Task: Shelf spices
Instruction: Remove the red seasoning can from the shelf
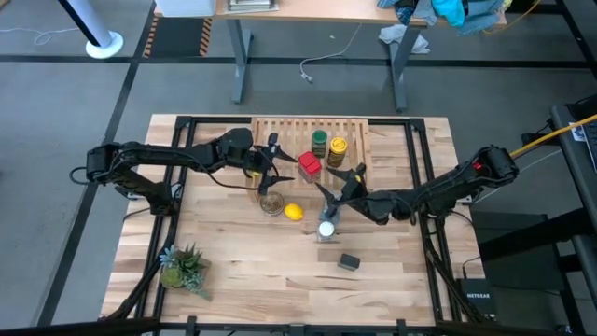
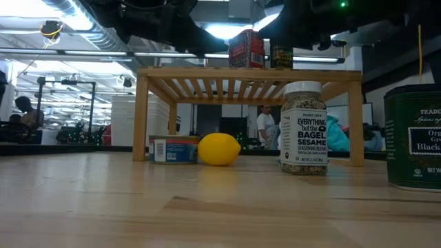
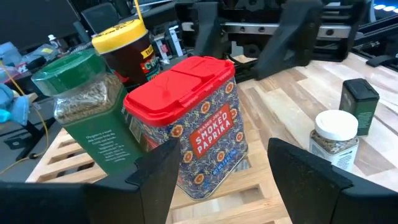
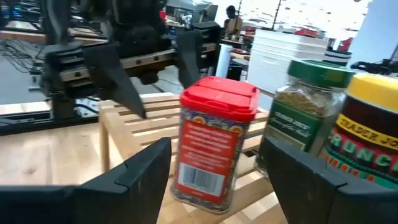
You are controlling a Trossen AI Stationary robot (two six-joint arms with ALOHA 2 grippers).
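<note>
The red tin stands upright on the light-wood shelf, at its near edge. The green-lidded jar and the yellow-lidded jar stand on the shelf behind it. My left gripper is open just left of the red tin, with both fingers short of it. My right gripper is open at the tin's near right, and its fingers also stand apart from the tin. The white-lidded jar and the dark grey tin stand on the tabletop.
A lemon and a silver round tin lie on the tabletop in front of the shelf's left part. A small potted plant stands at the near left. The shelf's left half is bare slats.
</note>
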